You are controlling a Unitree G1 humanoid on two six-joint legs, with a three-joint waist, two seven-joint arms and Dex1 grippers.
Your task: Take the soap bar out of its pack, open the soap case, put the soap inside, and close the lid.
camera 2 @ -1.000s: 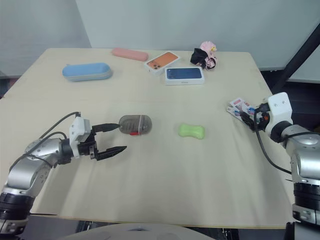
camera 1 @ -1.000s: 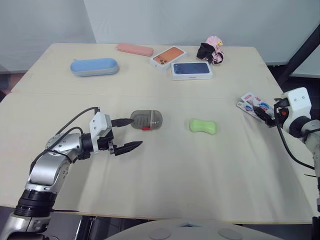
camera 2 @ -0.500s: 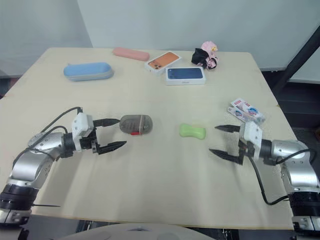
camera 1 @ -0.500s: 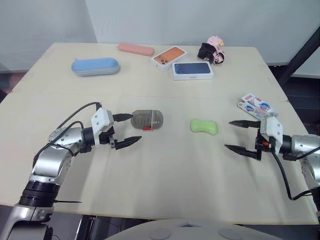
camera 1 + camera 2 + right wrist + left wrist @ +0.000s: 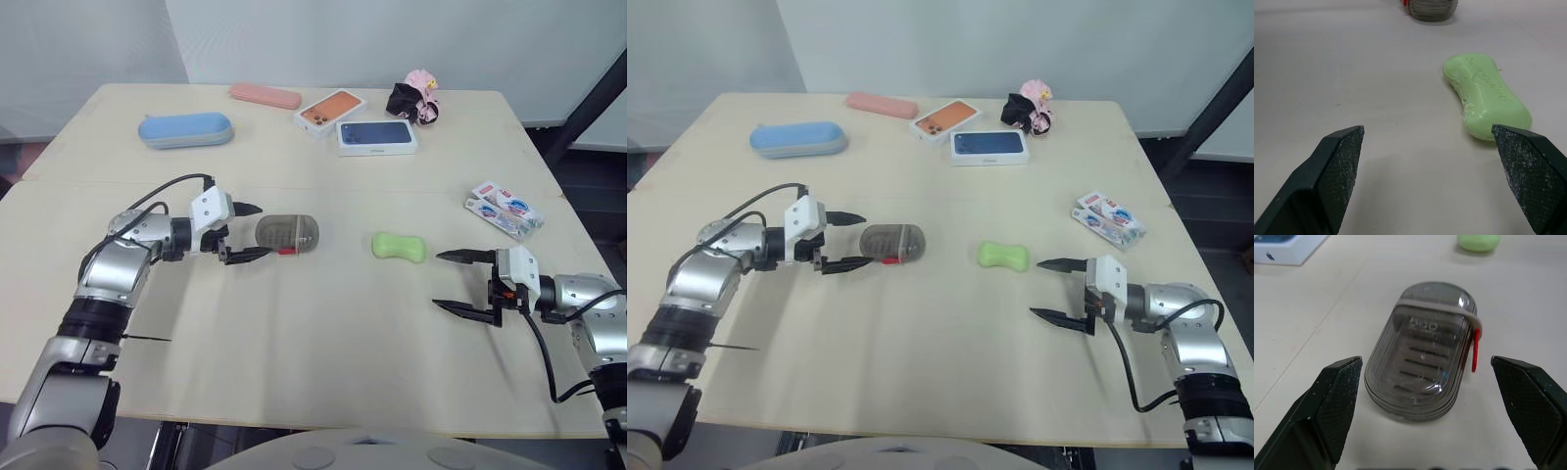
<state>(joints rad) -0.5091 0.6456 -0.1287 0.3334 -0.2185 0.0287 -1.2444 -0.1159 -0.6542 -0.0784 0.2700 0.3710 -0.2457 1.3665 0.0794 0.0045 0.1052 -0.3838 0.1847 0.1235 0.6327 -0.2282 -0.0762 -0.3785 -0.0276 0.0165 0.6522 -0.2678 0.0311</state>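
Now | left hand point(image 5: 266, 230) spread, flanking soap case point(image 5: 291, 233) | right hand point(image 5: 436, 280) spread, facing soap point(image 5: 398, 247)

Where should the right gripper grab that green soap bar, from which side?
Grip the green soap bar across its narrow waist, coming from the robot's right with the open right gripper. It lies flat, roughly lengthwise toward that gripper, which could probably straddle it.

- Pale desk point(image 5: 323, 333).
- Middle: grey soap case point(image 5: 287, 233), lid shut, green soap bar point(image 5: 398, 247) near it.
- Right edge: printed pack point(image 5: 503, 209).
- Far side: blue case point(image 5: 185, 130), pink case point(image 5: 265, 96), orange box point(image 5: 329, 111), dark-blue box point(image 5: 375, 137), pink-and-black bundle point(image 5: 412, 98).
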